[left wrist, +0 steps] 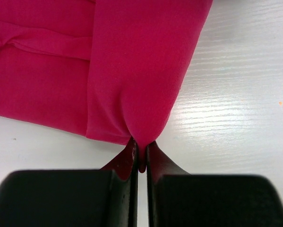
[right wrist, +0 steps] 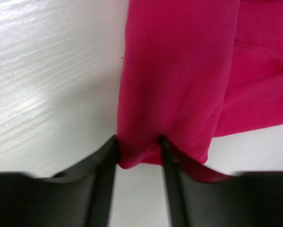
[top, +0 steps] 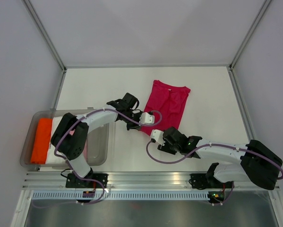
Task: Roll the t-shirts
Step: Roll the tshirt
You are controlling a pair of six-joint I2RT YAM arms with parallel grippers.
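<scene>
now soft magenta t-shirt (top: 166,106) folded flat; left jaws pinch hem, right jaws spread.

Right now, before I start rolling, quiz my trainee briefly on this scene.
1. True or false: the left gripper is shut on the near edge of the magenta t-shirt.
2. The clear tub sits: A) to the shirt's left, B) to its right, C) on it.
3. Fill in: the right gripper has its jaws ___ around the shirt's edge.
Key: 1 true; 2 A; 3 apart.
</scene>
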